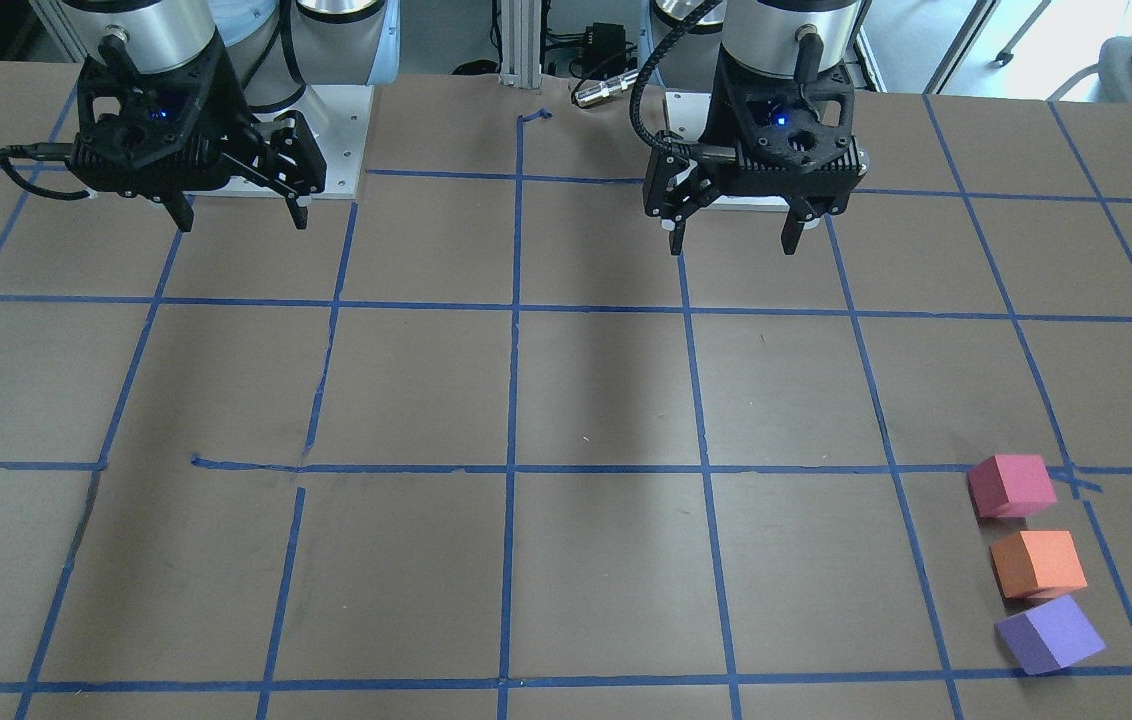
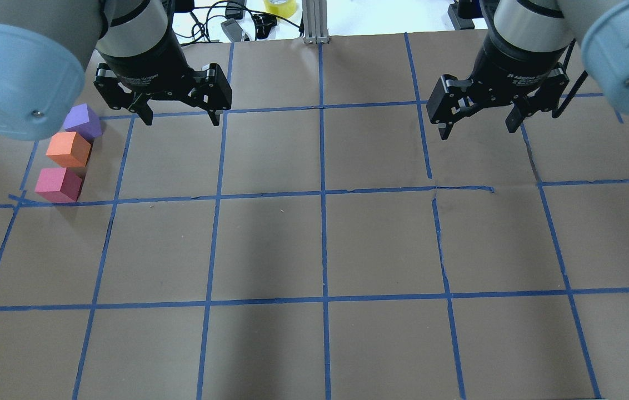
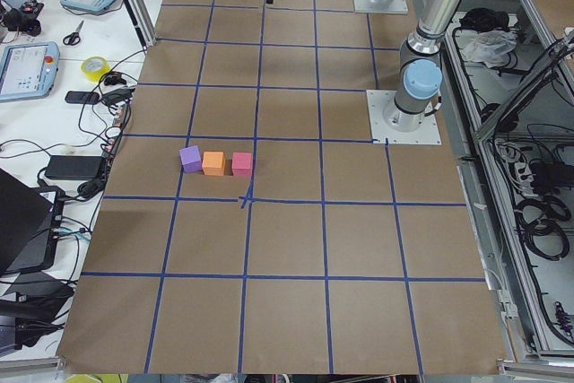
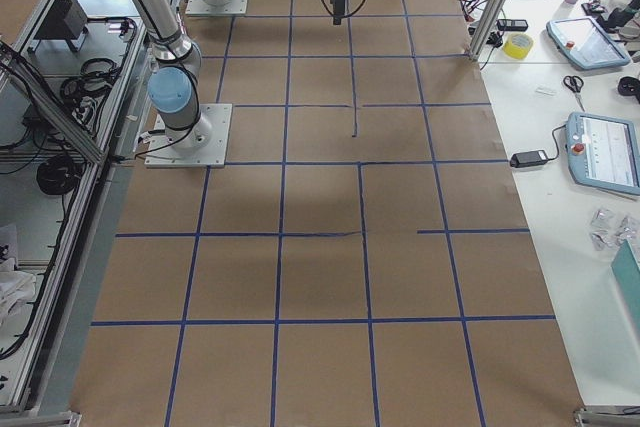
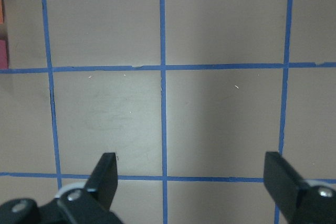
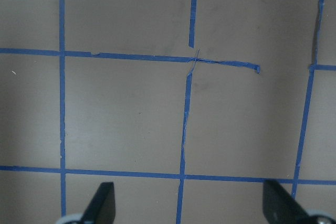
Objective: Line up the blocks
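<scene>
At the table's left side the pinkish-red block [image 2: 59, 184], orange block [image 2: 69, 149] and purple block [image 2: 83, 121] are sitting in a close row, the purple one lying slightly turned. To their right the left gripper [image 2: 181, 118] is hanging wide open, holding nothing. Further right the right gripper [image 2: 478, 129] is doing likewise. Risk: a finger descending to square the purple block is liable to be nudging its orange neighbour, the gap looking too tight

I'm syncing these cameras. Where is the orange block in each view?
Front-facing: orange block lower right.
Overhead: upper left.
Exterior left: left of centre.
Exterior right: top edge, too small to tell.
Left wrist: sliver at left edge.
Right wrist: absent.
Shared landmark: purple block and pinkish-red block flank it.
</scene>
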Action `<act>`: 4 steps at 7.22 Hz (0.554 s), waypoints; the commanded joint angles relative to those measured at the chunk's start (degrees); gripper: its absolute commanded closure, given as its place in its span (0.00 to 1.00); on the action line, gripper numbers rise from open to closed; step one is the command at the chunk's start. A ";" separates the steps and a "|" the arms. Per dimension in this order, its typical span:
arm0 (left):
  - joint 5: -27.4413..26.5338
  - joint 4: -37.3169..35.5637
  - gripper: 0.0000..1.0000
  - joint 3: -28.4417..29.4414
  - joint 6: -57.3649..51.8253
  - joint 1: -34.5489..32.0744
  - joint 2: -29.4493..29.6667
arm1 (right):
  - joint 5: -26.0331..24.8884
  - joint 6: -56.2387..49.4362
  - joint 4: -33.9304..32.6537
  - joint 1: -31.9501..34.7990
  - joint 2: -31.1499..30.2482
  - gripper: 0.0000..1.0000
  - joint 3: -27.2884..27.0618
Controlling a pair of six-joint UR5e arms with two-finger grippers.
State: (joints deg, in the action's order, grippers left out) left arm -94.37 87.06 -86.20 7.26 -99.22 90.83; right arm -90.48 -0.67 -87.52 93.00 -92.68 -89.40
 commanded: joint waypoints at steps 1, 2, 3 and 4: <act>1.02 -0.05 0.00 0.15 -6.61 2.86 0.13 | -0.13 -0.12 0.42 0.08 -2.14 0.00 -0.07; 2.68 0.39 0.00 0.59 -7.86 5.67 -0.48 | -0.05 -0.21 0.42 -0.01 -2.59 0.00 0.02; 3.13 0.39 0.00 1.20 -8.83 7.09 -0.92 | -0.13 -0.29 0.34 0.08 -3.72 0.00 -0.24; 3.23 0.48 0.00 0.78 -8.75 7.37 -1.27 | -0.31 -0.38 0.33 -0.01 -3.91 0.00 -0.42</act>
State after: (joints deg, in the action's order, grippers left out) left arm -91.59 87.42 -85.37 -0.88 -92.99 90.03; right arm -90.64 -0.94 -87.16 93.04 -95.96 -89.61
